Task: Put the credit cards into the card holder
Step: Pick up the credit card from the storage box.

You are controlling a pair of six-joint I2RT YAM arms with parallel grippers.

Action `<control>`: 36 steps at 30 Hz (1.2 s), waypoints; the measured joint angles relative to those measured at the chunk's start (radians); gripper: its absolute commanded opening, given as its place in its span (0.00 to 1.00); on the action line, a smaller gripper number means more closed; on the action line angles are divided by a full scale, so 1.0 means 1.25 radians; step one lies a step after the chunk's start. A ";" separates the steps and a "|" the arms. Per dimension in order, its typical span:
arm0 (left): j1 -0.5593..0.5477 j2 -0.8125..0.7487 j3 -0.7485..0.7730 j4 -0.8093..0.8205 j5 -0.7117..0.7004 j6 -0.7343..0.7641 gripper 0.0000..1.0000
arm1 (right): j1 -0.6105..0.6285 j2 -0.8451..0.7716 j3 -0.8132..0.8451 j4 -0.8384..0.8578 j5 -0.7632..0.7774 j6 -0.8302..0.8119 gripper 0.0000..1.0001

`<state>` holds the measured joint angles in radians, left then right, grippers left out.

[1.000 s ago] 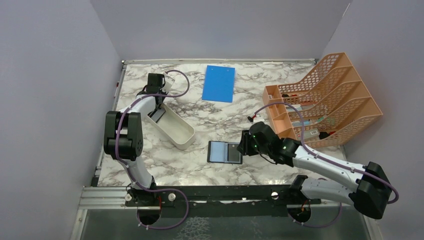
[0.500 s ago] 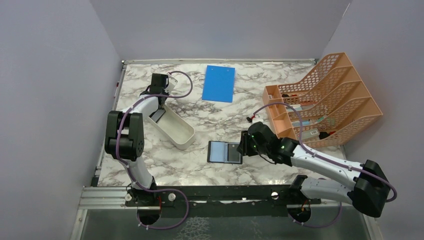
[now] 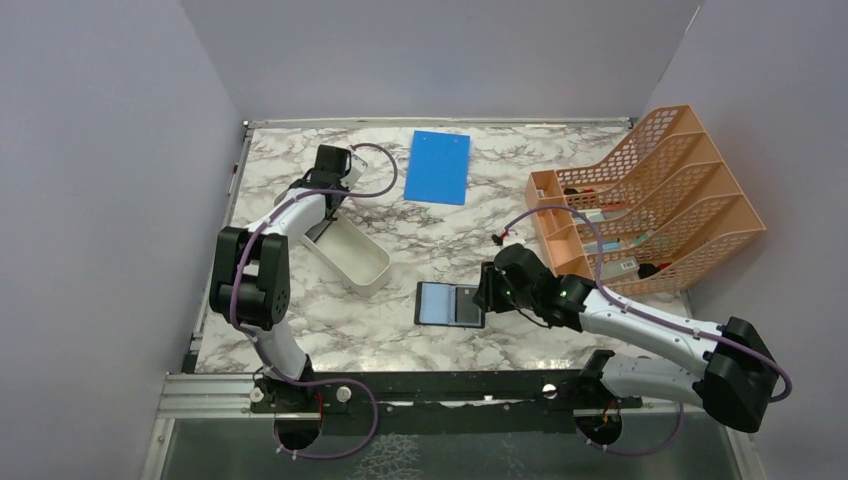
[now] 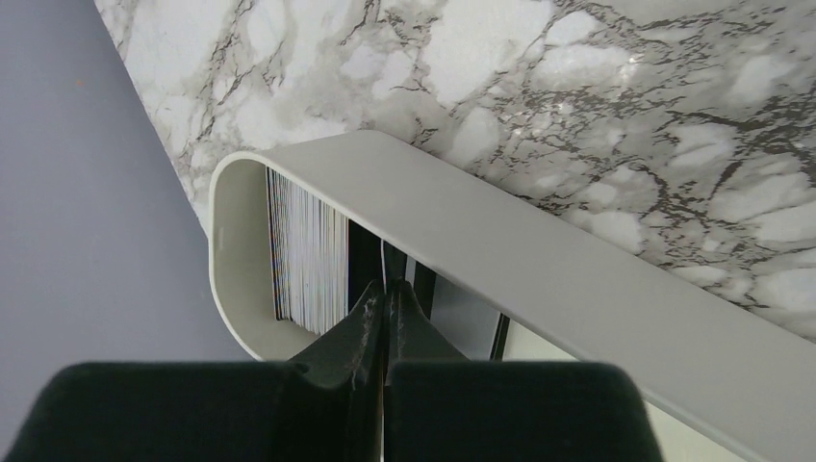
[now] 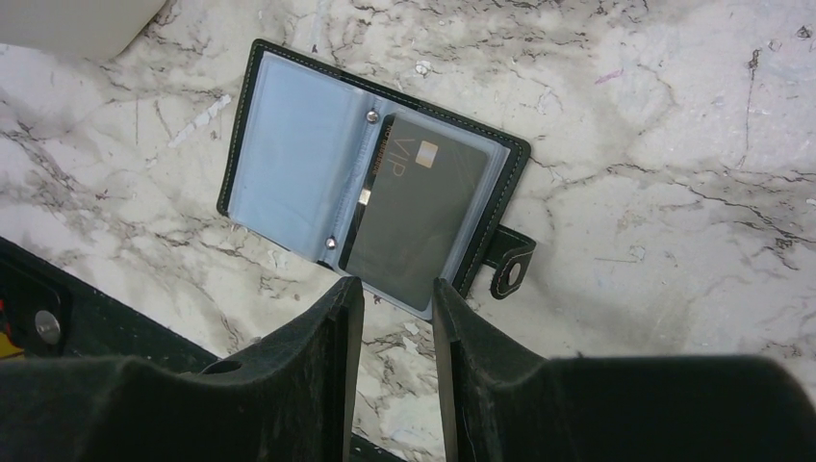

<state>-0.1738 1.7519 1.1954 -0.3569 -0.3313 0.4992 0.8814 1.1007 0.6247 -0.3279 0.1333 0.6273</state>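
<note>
While the card holder (image 5: 298, 164) is lying open and flat on the table (image 5: 674, 144), near the middle front, one dark card (image 5: 423, 212) is already sitting in its right-side pocket. The left pocket is showing bare, w/ the snap tab (image 5: 508, 262) sticking out to the side. The right hand (image 5: 395, 289) is hovering just above the holder's near edge, fingers a narrow gap apart, holding nothing, and not touching the holder as far as I can tell.

Further out, the other credit cards (image 4: 308, 250) are standing on edge in a stack at the rounded end of the white tray (image 4: 539, 250). The left hand (image 4: 384, 291) is hanging down inside that tray just beside the stack, fingers pressed together. A thin pale edge is showing right at the tips, poss. a single card pinched, but I can't tell for sure.

Step in hand, my read: fetching card no. 2 from the tray. The task is looking early: 1 in, most to go. The next move is calling for lifting clear of the tray wall w/o dragging the stack, carrying across to the holder, then sliding the card edge-first into a free pocket. The right hand is prob. needing to pin the holder so it isn't skating on the marble.
</note>
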 measured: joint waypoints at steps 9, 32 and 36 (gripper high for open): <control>-0.025 -0.035 0.000 -0.024 -0.018 -0.020 0.00 | 0.000 0.002 0.000 0.005 -0.010 0.002 0.38; -0.003 -0.305 -0.044 -0.030 0.089 -0.291 0.00 | 0.000 -0.091 -0.041 0.063 -0.116 0.036 0.37; -0.001 -0.403 -0.078 -0.008 0.201 -0.370 0.00 | 0.000 -0.117 -0.067 0.119 -0.164 0.057 0.36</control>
<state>-0.1745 1.2484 1.0985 -0.3664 -0.0803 0.0372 0.8814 0.9543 0.5411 -0.1795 -0.0723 0.6987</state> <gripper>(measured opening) 0.009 0.369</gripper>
